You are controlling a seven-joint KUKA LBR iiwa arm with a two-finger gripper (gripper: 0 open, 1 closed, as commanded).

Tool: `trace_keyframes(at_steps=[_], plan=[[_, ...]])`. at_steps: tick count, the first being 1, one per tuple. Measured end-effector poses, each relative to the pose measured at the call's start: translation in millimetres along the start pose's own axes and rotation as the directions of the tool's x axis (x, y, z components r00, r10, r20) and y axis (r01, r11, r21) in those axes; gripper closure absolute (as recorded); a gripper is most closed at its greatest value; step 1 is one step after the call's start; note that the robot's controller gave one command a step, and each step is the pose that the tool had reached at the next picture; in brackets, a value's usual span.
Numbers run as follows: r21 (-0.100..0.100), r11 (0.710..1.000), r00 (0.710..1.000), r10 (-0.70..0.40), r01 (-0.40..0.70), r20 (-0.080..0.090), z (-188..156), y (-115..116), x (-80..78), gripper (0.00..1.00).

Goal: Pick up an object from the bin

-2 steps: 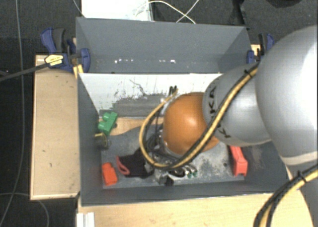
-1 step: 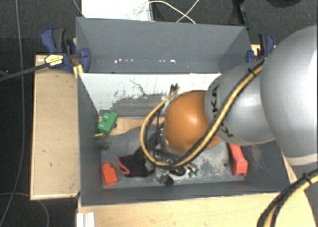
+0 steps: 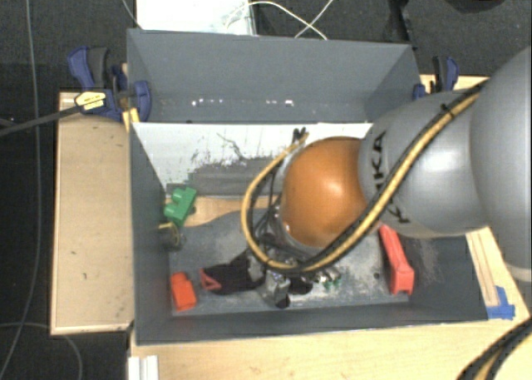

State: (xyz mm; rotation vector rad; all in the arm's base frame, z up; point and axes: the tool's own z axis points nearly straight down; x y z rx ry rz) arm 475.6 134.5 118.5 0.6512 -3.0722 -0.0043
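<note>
Starting at the front wall of the bin (image 3: pixel 349 320): the gripper (image 3: pixel 281 288) is down low at the floor, close to that wall and about mid-width. The arm's orange wrist cover (image 3: pixel 324 191) hangs right over it, so I honestly can't tell if it's spread apart or pinched together, or whether anything is in it.

The closest thing is a black floppy-looking item with a red patch (image 3: pixel 223 277), lying just to the gripper's left in the view and maybe touching it. I'd guess that's the pick. Further left along the front is a small orange block (image 3: pixel 183 290), near the black item but apart from it.

If I'm running this step, I'd centre on the thick middle of the black item, not its ragged edge, since soft stuff slips out when you only catch a corner. I'd also keep off the front wall, lift straight up, and watch that the orange block doesn't get dragged along.

Going back: a long red bar (image 3: pixel 397 260) sits well off to the right, clear of the action. Toward the left wall there's a small dark lump (image 3: pixel 171 238), and just behind it a green piece (image 3: pixel 179 204). Neither is in the way.
</note>
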Motion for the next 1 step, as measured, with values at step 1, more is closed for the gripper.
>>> trace_keyframes(at_steps=[1], plan=[[0.0,1.0,1.0,0.003,-0.003,0.001,-43.6,0.0,-0.7,1.0]])
